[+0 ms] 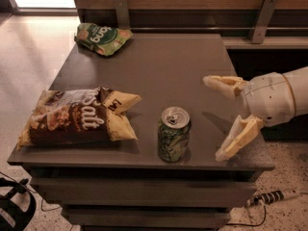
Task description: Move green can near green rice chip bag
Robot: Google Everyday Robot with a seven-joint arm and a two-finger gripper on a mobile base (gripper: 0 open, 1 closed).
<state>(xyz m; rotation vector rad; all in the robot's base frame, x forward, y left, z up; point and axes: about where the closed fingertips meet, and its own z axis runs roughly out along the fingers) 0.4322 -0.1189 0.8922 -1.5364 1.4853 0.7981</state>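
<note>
The green can [173, 134] stands upright near the front edge of the dark table [163, 66], its silver top with pull tab showing. The green rice chip bag [102, 37] lies at the table's far left corner. My gripper [215, 117] comes in from the right over the table's right side, to the right of the can and apart from it. Its two pale fingers [239, 136] are spread wide, pointing left toward the can, and hold nothing.
A larger brown and yellow snack bag [77, 117] lies at the front left of the table, left of the can. A wooden wall with metal brackets [262, 18] runs behind the table. Cables [269, 197] lie on the floor at lower right.
</note>
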